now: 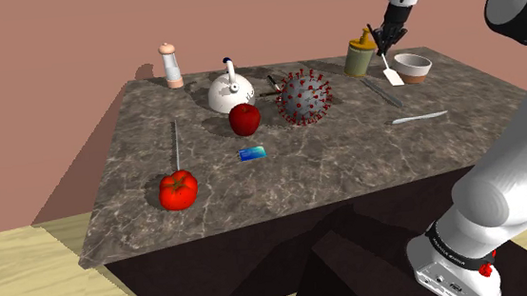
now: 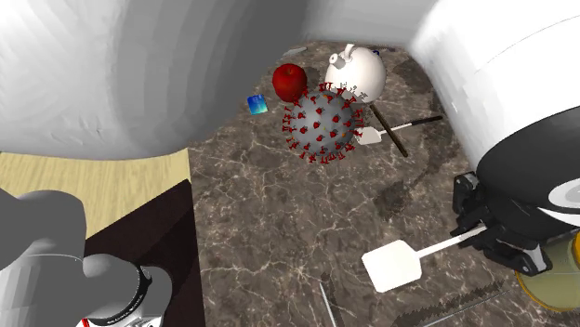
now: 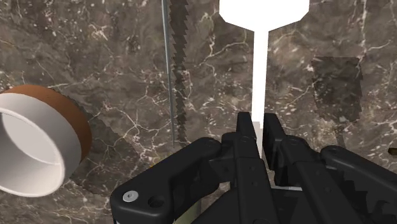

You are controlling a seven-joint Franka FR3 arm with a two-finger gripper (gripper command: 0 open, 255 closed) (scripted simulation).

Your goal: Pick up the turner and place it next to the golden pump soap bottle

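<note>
My gripper point(image 3: 258, 129) is shut on the thin handle of a white turner point(image 3: 259, 70), whose flat blade point(image 3: 264, 11) points away from the fingers. In the shoulder view the gripper point(image 1: 386, 44) holds the turner point(image 1: 392, 73) above the marble counter point(image 1: 348, 155), blade down. It hangs between the golden pump soap bottle point(image 1: 360, 55) and a bowl point(image 1: 414, 67). The second exterior view shows the turner's blade point(image 2: 395, 266) above the counter and my gripper point(image 2: 476, 232) beside the bottle's golden base point(image 2: 558, 290).
A brown bowl with a white inside point(image 3: 35, 147) stands close by, and a long knife point(image 3: 172, 70) lies below the turner. Further along are a spiky ball point(image 1: 304, 96), an apple point(image 1: 244, 119), a white kettle point(image 1: 230, 89), a second spatula point(image 2: 374, 137), a tomato point(image 1: 178, 189) and a knife point(image 1: 420, 117).
</note>
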